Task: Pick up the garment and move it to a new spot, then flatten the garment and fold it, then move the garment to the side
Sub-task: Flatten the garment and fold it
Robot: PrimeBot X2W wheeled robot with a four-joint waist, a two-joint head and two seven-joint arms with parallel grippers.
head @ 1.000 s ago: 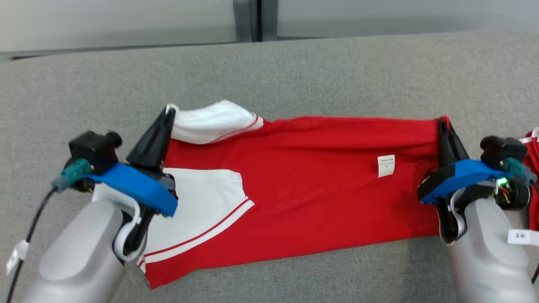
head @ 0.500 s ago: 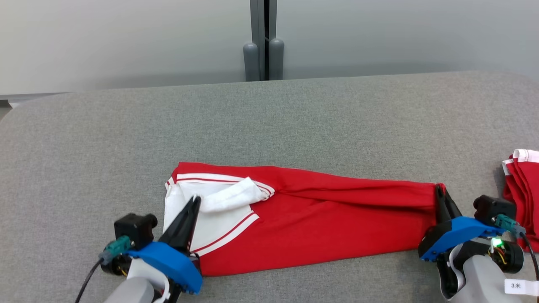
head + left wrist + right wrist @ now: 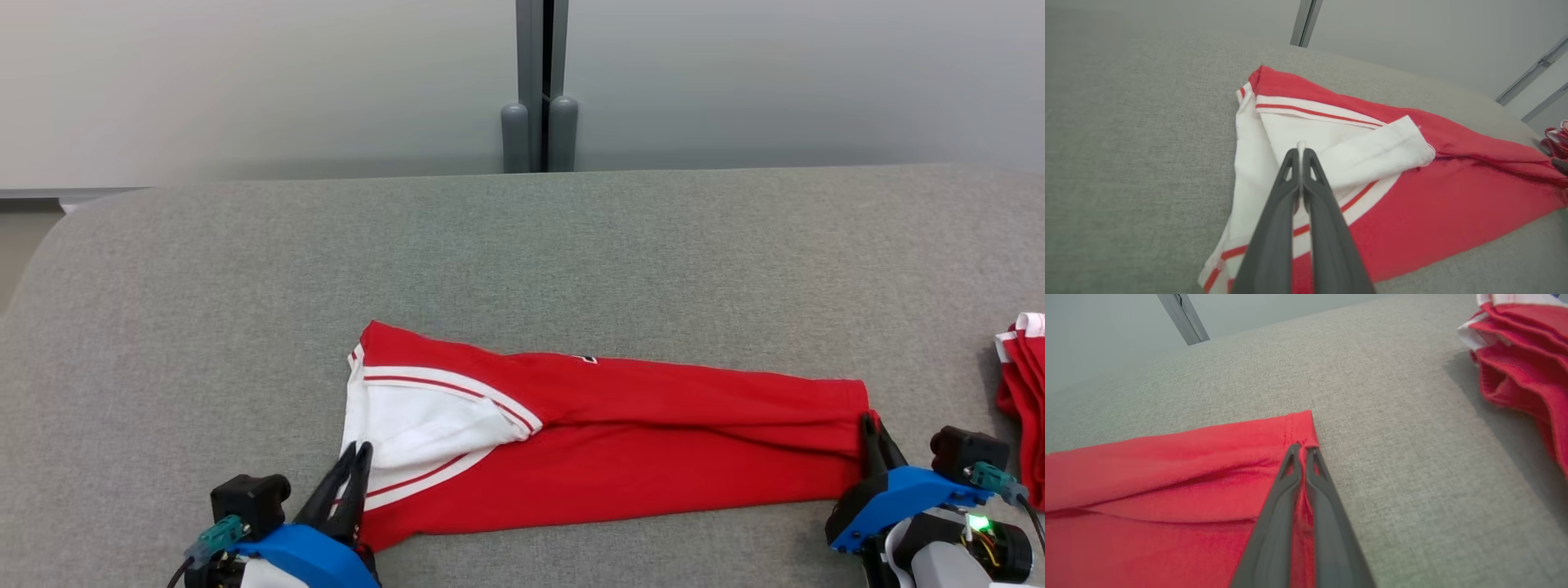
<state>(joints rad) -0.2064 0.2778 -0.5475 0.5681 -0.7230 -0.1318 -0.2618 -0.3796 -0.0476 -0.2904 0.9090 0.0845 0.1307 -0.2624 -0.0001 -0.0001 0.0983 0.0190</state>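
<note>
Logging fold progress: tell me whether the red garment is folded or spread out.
Folded lengthwise. The red garment lies as a narrow band, an upper red layer's edge running along its middle over the layer beneath.

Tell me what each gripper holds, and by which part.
Both hold the garment: the left gripper pinches white fabric at its white end, and the right gripper pinches the red hem corner.

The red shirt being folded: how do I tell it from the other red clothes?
Find the wide grey surface. Near its front lies a long red garment, white and striped at its left end. Unlike the red heap at the right edge, it is gripped by the left pincer and right pincer.
</note>
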